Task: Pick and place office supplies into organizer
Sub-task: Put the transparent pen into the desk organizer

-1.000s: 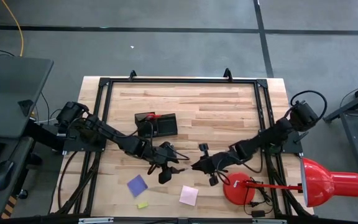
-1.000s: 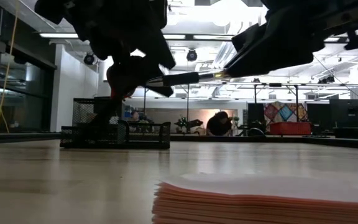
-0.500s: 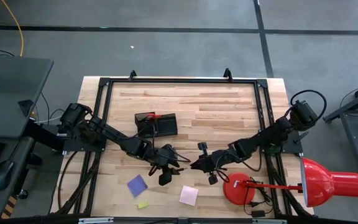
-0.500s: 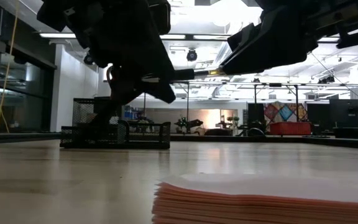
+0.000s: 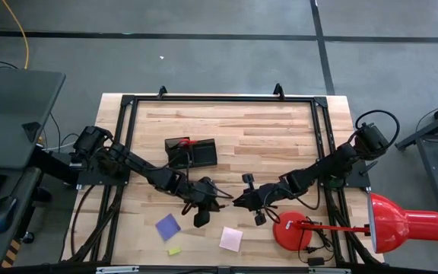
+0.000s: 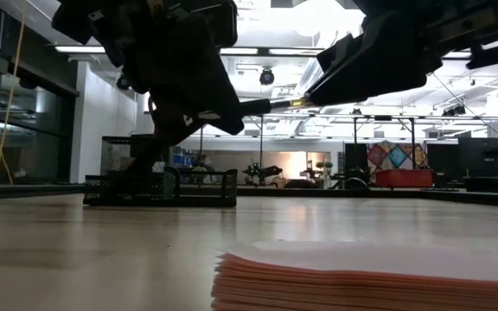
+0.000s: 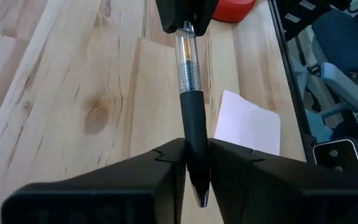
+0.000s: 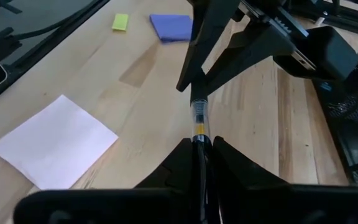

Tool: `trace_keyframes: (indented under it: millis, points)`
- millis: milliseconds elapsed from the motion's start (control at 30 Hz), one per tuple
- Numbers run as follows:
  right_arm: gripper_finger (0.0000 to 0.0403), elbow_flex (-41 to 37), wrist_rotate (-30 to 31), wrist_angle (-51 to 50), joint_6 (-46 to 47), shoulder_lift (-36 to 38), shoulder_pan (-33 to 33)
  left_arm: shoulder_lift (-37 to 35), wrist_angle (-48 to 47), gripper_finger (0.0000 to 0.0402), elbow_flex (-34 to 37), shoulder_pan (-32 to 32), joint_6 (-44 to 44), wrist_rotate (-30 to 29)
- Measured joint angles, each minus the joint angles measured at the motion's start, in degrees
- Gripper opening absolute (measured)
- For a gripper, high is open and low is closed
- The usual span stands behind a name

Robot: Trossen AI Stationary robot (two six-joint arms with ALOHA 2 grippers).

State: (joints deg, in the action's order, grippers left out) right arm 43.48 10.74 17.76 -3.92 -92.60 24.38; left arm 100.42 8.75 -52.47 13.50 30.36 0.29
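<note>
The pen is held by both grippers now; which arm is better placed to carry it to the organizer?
Probably the left: the left gripper grips the pen, and the organizer stands nearer than to the right gripper.

black-and-clear pen (image 7: 190,106), pink note pad (image 5: 231,239)

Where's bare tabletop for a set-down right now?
Free: the far strip behind the organizer, and the stretch between organizer and right arm. Crowded: the near edge, with the purple pad, small yellow pad, pink pad and lamp base; mid-table, both grippers hold one pen.
</note>
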Motion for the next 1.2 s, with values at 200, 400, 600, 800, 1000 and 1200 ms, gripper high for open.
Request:
trace_keyframes:
  millis: [200,400,600,800,1000,1200]
  points:
    - [0.0035,0.00,0.28,-0.35,0.04,0.00,0.00,0.00,0.01,0.0021,0.00,0.00,-0.06,-0.28]
    - [0.0038,0.00,0.16,-0.34,-0.06,0.00,0.00,0.00,0.07,0.0037,0.02,0.01,-0.06,-1.23]
    - [0.0086,0.00,0.21,0.63,0.55,0.00,0.02,-0.04,0.38,0.0027,0.02,0.02,-0.26,-1.37]
    - [0.0135,-0.02,2.10,0.51,-0.60,1.41,0.99,-0.04,-0.78,0.0021,0.02,0.51,-0.56,-1.71]
    - [0.0162,-0.04,17.25,-0.21,-6.11,8.27,5.97,-0.04,-2.92,0.0047,0.02,3.81,-0.56,-10.31]
    - [0.0160,-4.14,17.83,10.46,-5.53,13.26,9.91,-0.04,-1.76,0.0022,0.02,9.57,-0.62,-26.57]
